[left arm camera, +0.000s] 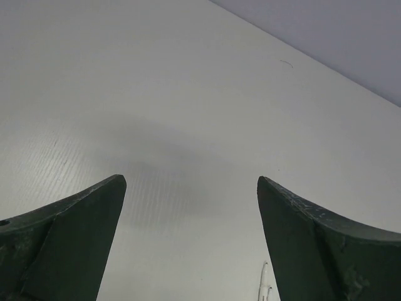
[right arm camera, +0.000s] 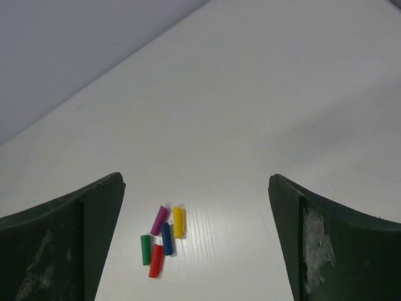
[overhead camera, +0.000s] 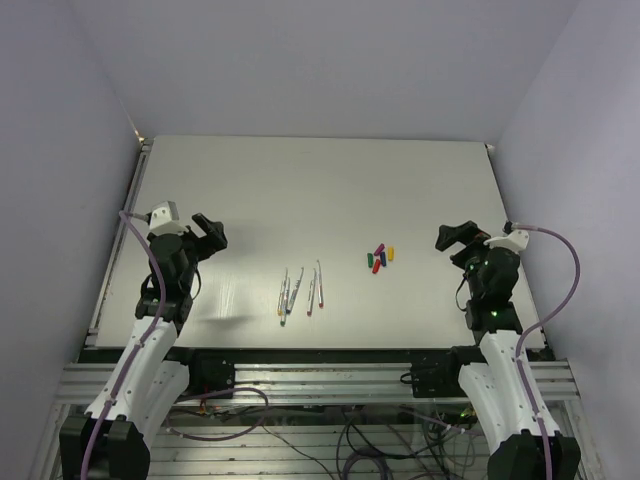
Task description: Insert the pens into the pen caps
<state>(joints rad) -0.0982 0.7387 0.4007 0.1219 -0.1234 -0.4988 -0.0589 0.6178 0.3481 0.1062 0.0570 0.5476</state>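
Several whitish-grey pens [overhead camera: 300, 291] lie side by side on the white table, near the front centre. Two pen ends show at the bottom of the left wrist view. The caps lie in a tight cluster [overhead camera: 380, 258] right of centre: yellow [right arm camera: 178, 222], purple [right arm camera: 160, 220], blue [right arm camera: 166, 238], green [right arm camera: 146, 249] and red [right arm camera: 155, 261]. My left gripper [overhead camera: 209, 234] is open and empty, left of the pens. My right gripper [overhead camera: 453, 238] is open and empty, right of the caps.
The white table [overhead camera: 320, 190] has a metal rail along its left edge [overhead camera: 118, 250] and a framed front edge [overhead camera: 320, 352]. Grey walls close in the back and sides.
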